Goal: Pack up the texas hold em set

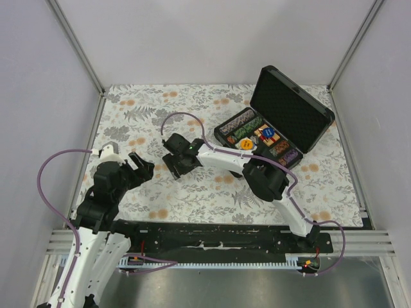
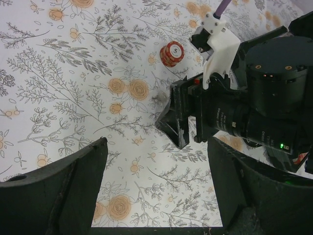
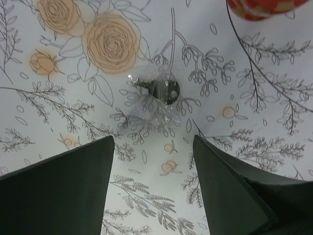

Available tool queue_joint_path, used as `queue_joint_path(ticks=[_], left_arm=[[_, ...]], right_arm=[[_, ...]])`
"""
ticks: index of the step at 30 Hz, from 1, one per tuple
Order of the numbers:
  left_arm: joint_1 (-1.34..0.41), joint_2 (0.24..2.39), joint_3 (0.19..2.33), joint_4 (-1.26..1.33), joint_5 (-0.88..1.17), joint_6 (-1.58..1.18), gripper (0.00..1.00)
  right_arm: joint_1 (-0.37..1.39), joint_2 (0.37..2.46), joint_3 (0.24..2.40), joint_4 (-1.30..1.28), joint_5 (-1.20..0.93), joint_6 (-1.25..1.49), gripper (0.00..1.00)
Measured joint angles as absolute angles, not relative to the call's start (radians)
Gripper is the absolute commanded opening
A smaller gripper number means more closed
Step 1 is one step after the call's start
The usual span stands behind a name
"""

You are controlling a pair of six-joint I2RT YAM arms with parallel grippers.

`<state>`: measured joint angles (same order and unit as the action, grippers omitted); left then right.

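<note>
The black hard case [image 1: 293,106] stands open at the back right, its tray [image 1: 257,135] holding multicoloured chip rows, card decks and a yellow disc. A small stack of reddish chips [image 2: 172,54] lies on the floral cloth; its edge shows at the top of the right wrist view [image 3: 261,7]. A small dark key in a clear bag [image 3: 159,91] lies just ahead of my right gripper [image 3: 154,191], which is open and low over the cloth. My left gripper [image 2: 156,191] is open and empty, facing the right gripper [image 2: 172,122] from close by.
Grey walls and metal posts [image 1: 77,45] bound the floral cloth [image 1: 192,199]. A purple cable [image 1: 183,117] loops over the right arm. The two grippers [image 1: 157,165] sit close together at left of centre.
</note>
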<state>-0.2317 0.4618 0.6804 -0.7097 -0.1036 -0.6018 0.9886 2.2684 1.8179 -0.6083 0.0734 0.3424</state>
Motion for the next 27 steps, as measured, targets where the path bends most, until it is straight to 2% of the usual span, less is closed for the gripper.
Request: queue_joint_path(ticks=[4,7,13,15,27], left_arm=[[-0.234,0.462,0.68,-0.71,-0.104,-0.602,0.88],[-0.234,0.462,0.68,-0.71,-0.104,-0.602,0.88],[-0.234,0.462,0.68,-0.71,-0.105,-0.602,0.88],[-0.234,0.462,0.68,-0.71,-0.107,-0.602,0.88],[-0.237,0.462,0.68,-0.71,-0.107,-0.602,0.88]], right_arm=[[0.991,2.31,1.876,-0.581,0.088,0.31,0.72],[0.991,2.342,1.915,-0.562,0.107,0.285,0.65],[0.991,2.373,1.954,-0.555,0.134,0.26,0.35],[0.991,2.373,1.954,-0.557,0.135,0.262,0.29],[0.992,2.326,1.916,-0.606,0.235,0.271,0.29]])
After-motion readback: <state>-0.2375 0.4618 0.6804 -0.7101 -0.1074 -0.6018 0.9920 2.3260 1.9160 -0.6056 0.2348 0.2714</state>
